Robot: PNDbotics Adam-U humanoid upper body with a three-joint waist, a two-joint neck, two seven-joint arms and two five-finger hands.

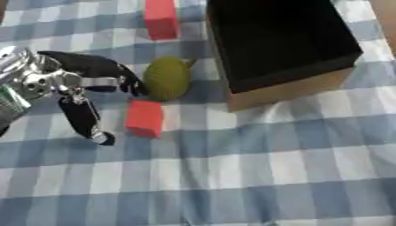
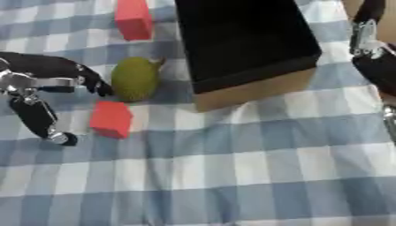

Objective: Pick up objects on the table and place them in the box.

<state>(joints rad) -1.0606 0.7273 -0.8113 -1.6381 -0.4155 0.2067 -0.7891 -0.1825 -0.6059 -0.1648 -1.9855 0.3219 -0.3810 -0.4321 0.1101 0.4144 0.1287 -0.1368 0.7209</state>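
A small red block (image 1: 145, 118) lies on the checked cloth, just right of my left hand (image 1: 77, 84). That hand is open: its fingers reach toward a green oval fruit (image 1: 165, 78) above the block, its thumb (image 1: 83, 119) hangs down left of the block, neither closed on anything. A taller red block (image 1: 161, 18) stands at the far edge. The cardboard box (image 1: 287, 91) with a black inside sits to the right of the fruit. My right arm (image 2: 373, 48) shows at the right edge of the right eye view; its hand is partly in sight.
The blue-and-white checked tablecloth (image 1: 255, 172) covers most of the table. The box's near left corner stands close to the fruit.
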